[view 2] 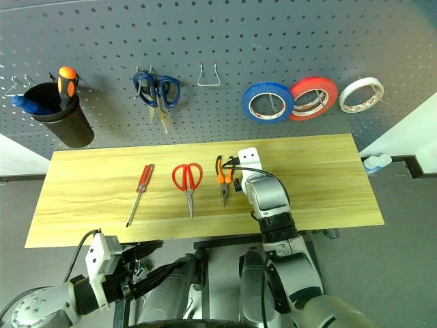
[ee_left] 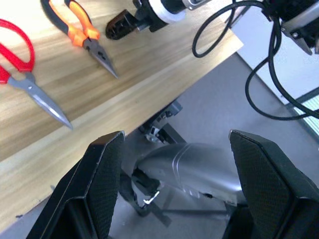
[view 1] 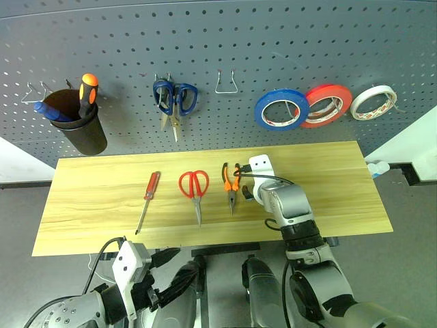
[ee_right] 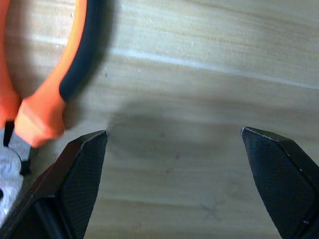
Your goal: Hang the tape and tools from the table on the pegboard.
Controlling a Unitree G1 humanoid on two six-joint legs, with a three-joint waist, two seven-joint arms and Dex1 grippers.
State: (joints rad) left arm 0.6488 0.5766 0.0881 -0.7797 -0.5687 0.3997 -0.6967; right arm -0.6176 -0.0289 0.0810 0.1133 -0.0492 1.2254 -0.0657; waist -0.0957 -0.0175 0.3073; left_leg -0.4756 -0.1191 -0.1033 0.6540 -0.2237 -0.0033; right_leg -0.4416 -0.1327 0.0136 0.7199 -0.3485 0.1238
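1. The blue tape roll point(view 1: 281, 109) already hangs on the pegboard point(view 1: 218, 41), beside the red-orange roll point(view 1: 328, 104); three tools remain on the table point(view 1: 328, 171).
2. Along the middle of the table, running from its left end towards the centre, lie the red-handled screwdriver point(view 1: 147, 200), the red-handled scissors point(view 1: 194, 191) and the pliers point(view 1: 231, 186), each clear of its neighbour, handles towards the pegboard edge.
3. The right gripper point(ee_right: 174, 164) hangs just over the tabletop with its fingers spread wide and empty; the orange-and-black pliers handle sits just outside one finger, not between them.
4. The left gripper point(ee_left: 174, 174) waits above and beyond the table's near edge, fingers apart, holding nothing.
5. Judged from their look, the pliers are stiff, fairly heavy for their size and lie flat, so there is little height to pinch.
6. The rubbery handle sleeves offer the better hold; the steel nose looks slick and tapered.
7. Taking both handles together near the pivot would likely keep them from swinging open and leave the handle loop free for a hook.
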